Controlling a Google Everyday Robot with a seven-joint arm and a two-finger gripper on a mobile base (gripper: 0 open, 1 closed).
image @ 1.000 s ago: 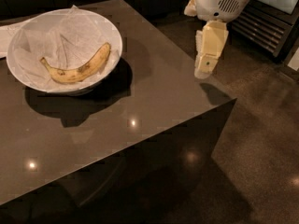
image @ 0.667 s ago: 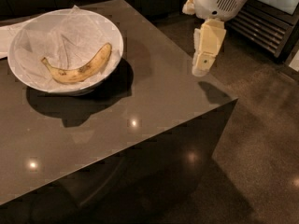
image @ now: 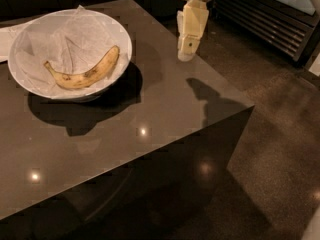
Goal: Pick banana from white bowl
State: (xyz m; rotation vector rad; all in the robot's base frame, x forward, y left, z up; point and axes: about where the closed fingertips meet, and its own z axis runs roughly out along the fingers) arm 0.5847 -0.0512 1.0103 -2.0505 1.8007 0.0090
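- Banana (image: pixel 85 74): one curved yellow fruit with brown speckles, lying on its side inside the white bowl (image: pixel 125 41) at the upper left of the frame. Its thin, dark stem end points left and its blunt end rises toward the bowl's right wall.
- White bowl: wide and round with sloping sides, lined with crinkled white paper (image: pixel 75 34) (the creases show as grey folds). It stands on the tabletop and throws a dark shadow below itself.
- Tabletop (image: pixel 150 119): a dark brown, glossy slab with sharp corners and a few small glints of light.
- End effector (image: pixel 186 54): cream-coloured, blocky and smooth, hanging downward at the top centre of the frame. It is over the tabletop's right edge, well apart from the bowl. Whether it is wide or narrow cannot be told.
- Shadow (image: pixel 210 96) of the end effector: an irregular dark patch on the tabletop near the right corner.
- Flat white sheet (image: pixel 5 39): at the left edge, just beside the bowl.
- Floor (image: pixel 280 134): dark, speckled and polished.
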